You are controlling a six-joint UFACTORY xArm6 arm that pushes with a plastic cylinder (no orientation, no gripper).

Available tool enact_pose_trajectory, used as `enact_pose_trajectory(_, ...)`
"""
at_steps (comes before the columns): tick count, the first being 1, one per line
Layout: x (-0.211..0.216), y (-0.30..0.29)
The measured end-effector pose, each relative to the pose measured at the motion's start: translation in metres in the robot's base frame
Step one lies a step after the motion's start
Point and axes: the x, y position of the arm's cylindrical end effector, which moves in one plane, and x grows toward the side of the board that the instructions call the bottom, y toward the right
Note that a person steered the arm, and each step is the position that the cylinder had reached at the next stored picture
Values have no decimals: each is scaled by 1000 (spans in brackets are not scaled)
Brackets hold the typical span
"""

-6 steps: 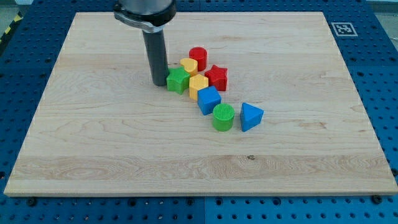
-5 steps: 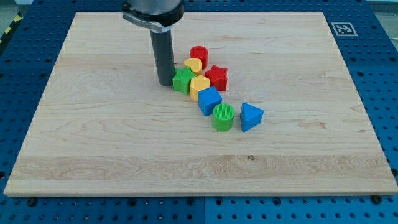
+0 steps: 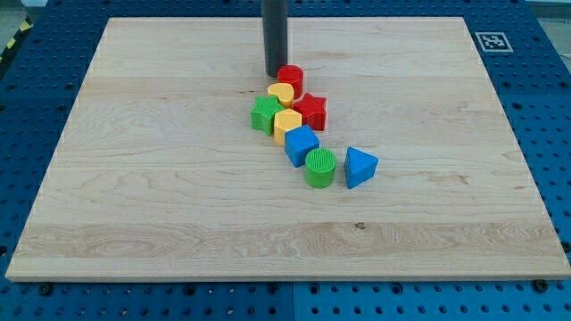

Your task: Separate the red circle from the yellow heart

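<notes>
The red circle stands at the top of a cluster of blocks in the board's upper middle. The yellow heart lies just below and left of it, touching it. My tip rests on the board just left of the red circle, close against its upper left side and above the yellow heart. The dark rod rises straight up out of the view's top.
Below the heart sit a green star, a red star, a yellow block, a blue cube, a green cylinder and a blue triangle. The wooden board lies on a blue pegboard.
My tip has moved from the left side of the green star up and right to the red circle's left side. The green star, yellow heart and red circle were nudged slightly right; the other blocks kept their places.
</notes>
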Motion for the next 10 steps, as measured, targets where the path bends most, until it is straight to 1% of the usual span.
enact_pose_trajectory(2, 0, 49)
enact_pose_trajectory(3, 35, 56)
enact_pose_trajectory(4, 41, 56)
enact_pose_trajectory(5, 58, 47)
enact_pose_trajectory(6, 61, 31)
enact_pose_trajectory(7, 48, 18)
enact_pose_trajectory(8, 47, 18)
enact_pose_trajectory(9, 48, 5)
enact_pose_trajectory(10, 26, 0)
